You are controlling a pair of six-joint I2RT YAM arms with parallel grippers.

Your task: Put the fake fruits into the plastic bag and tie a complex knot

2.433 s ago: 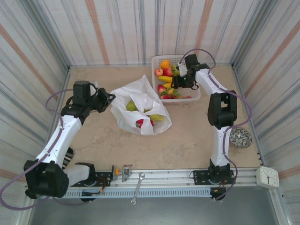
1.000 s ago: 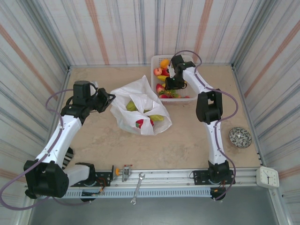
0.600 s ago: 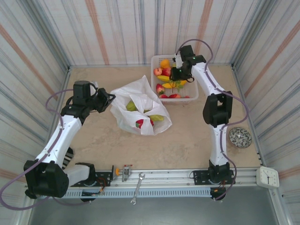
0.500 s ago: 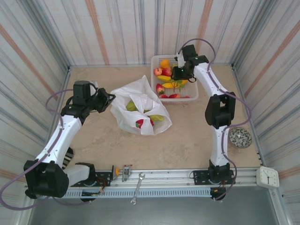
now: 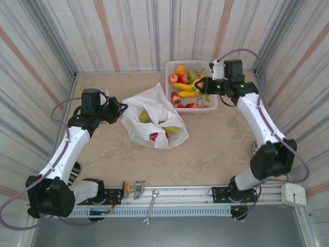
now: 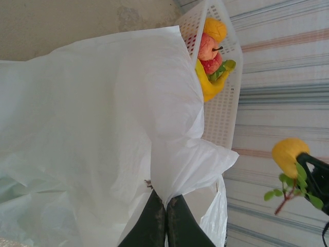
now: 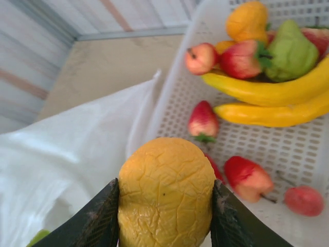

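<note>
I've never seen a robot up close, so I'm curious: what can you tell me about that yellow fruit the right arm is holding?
The yellow fruit is round, orange-yellow, with crackled, wrinkly skin that looks like plastic. A green leafy sprig on a reddish stem shows beside it. The right gripper has its jaws pressed on both sides, holding it in the air over the white basket.

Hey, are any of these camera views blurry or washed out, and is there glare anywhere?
Top external: evenly lit and sharp, with only soft shadows beside the plastic bag. Left wrist: the bag is soft grey-white, not blown out, its folds clear. Right wrist: the yellow fruit up close is crisp, wrinkles clear, no glare.
</note>
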